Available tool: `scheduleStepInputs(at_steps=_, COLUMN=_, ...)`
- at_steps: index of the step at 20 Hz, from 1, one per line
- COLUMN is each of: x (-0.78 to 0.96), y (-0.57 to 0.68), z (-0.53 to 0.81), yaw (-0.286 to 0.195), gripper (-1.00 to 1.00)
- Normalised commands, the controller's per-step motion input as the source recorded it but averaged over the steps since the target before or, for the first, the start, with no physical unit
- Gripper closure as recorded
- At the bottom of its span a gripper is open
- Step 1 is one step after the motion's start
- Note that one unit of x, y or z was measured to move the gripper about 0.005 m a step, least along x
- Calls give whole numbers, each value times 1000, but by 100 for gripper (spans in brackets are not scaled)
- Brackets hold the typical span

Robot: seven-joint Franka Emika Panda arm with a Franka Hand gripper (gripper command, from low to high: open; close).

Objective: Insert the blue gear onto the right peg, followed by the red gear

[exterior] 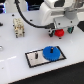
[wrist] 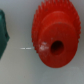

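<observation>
The blue gear lies flat on the grey black-bordered plate, over the right peg. The other peg stands bare on the plate, towards the exterior view's left. The red gear sits between the fingers of my gripper, behind the plate and towards the exterior view's right. The gripper looks open around it. In the wrist view the red gear fills most of the picture, blurred, with its hub hole facing the camera; one finger shows at the left edge.
A beige and white block stands on the white table at the exterior view's left. A black cable hangs from the arm across the back. A dark teal finger shows at the wrist view's edge.
</observation>
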Motion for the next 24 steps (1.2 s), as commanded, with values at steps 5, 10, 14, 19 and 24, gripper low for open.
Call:
scheduleStepInputs(at_steps=5, x=-346, y=-45, z=-160, yaw=0, gripper=100)
scheduleStepInputs(at_steps=10, x=-73, y=0, z=6, yaw=0, gripper=100)
scheduleStepInputs(at_steps=14, x=39, y=1, z=304, yaw=0, gripper=100)
scheduleStepInputs(at_steps=19, x=251, y=-43, z=580, yaw=0, gripper=100)
scheduleStepInputs(at_steps=24, x=465, y=-246, z=530, yaw=0, gripper=100)
